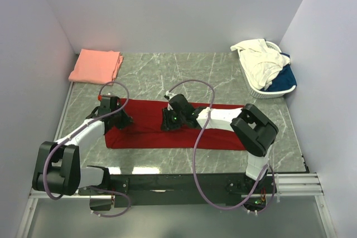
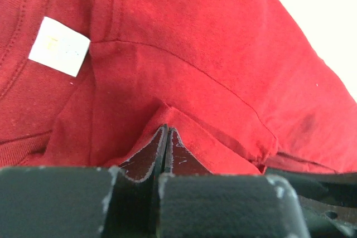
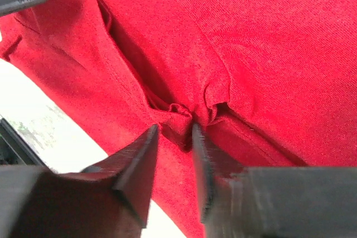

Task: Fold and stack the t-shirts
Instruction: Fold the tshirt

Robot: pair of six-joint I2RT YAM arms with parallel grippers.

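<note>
**A:** What sits far left?

**B:** A pink tee (image 1: 96, 65), folded, in the far left corner of the worktop (image 1: 167, 73). It lies well apart from everything else.

**A:** And the red tee?

**B:** The red tee (image 1: 148, 129) lies spread flat across the near middle of the worktop, in a long band. Its white label (image 2: 58, 45) shows in the left wrist view.

**A:** Left hand?

**B:** The left hand (image 2: 166, 132) is at the red tee's left end. It is clenched on a small raised pinch of the cloth.

**A:** Right hand?

**B:** The right hand (image 3: 172, 132) is down near the middle of the red tee. It is released, its fingers (image 3: 139, 160) parted, with a bunched fold of cloth lying at the tips.

**A:** Any container?

**B:** A basket (image 1: 262, 90) stands in the far right corner. A crumpled white tee (image 1: 259, 59) is heaped in it and spills over the rim. A blue tee (image 1: 281, 79) is beside the white one, on the basket's right side.
</note>
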